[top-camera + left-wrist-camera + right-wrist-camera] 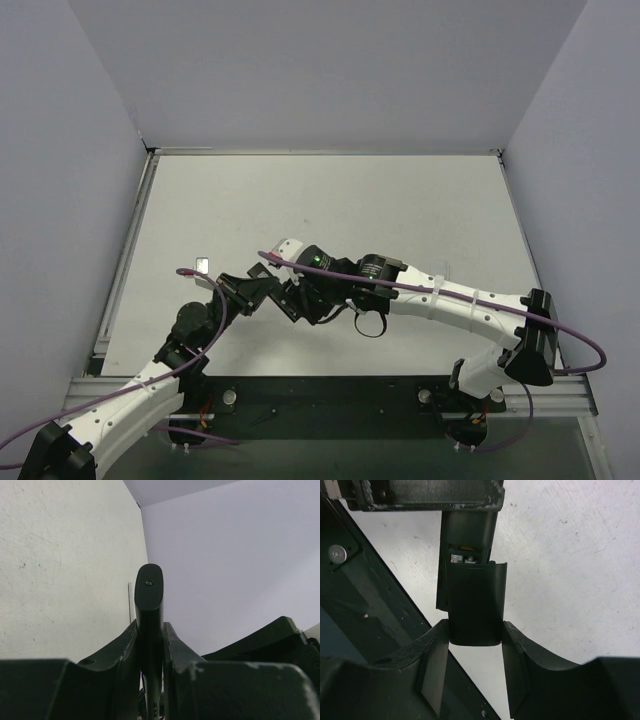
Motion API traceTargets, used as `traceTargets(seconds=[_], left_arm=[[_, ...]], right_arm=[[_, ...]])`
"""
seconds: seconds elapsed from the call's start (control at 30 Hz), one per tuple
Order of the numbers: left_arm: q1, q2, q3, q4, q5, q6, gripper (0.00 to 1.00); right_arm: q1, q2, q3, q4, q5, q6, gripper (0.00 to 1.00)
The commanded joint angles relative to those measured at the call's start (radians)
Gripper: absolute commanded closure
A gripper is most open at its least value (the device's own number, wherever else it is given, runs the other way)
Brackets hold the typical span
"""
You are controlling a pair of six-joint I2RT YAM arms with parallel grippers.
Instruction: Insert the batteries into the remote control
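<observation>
Step in hand: closing up. The left gripper (150, 630) is pressed tight on the remote (149, 595), which stands edge-on between its fingers. The right gripper (476, 627) pinches the cover (475, 605) by its sides, with the cover's far end lying over the remote's open bay. The batteries (462, 558) sit in that bay just beyond the cover's leading edge. Pale ends show, so loading looks done.

Next move, as judged: slide the cover onward, square to the remote, until it latches.

Hidden: most of the bay lies under the cover, so battery count and polarity are unclear. Whether the cover's tabs sit in their rails — cannot tell. The small pale item (203, 265) off to the left gripper's left is that arm's own wrist-camera mount.
</observation>
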Motion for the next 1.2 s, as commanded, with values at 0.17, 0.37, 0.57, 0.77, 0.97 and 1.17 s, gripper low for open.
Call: traceTargets(seconds=[0.17,0.37,0.57,0.77,0.97,1.17], left_arm=[[-0.001,-0.014,-0.017,0.083,-0.025,-0.048,1.0],[0.001,-0.011,-0.012,0.092,-0.027,-0.057,1.0],[-0.001,-0.016,-0.018,0.095,-0.027,-0.063,1.0],[-0.001,-0.019,-0.02,0.101,-0.033,-0.065,1.0],[-0.001,-0.024,-0.023,0.106,-0.041,-0.062,1.0],[-0.001,-0.034,-0.021,0.104,-0.044,-0.062,1.0]], right_arm=[[0.036,0.063,0.063,-0.069,-0.005,-0.031,0.71],[0.044,0.074,0.077,-0.068,0.033,-0.036,0.71],[0.047,0.088,0.089,-0.069,0.05,-0.016,0.7],[0.051,0.102,0.106,-0.073,0.038,0.014,0.69],[0.053,0.111,0.123,-0.086,0.037,0.042,0.69],[0.051,0.132,0.143,-0.115,0.058,0.065,0.68]])
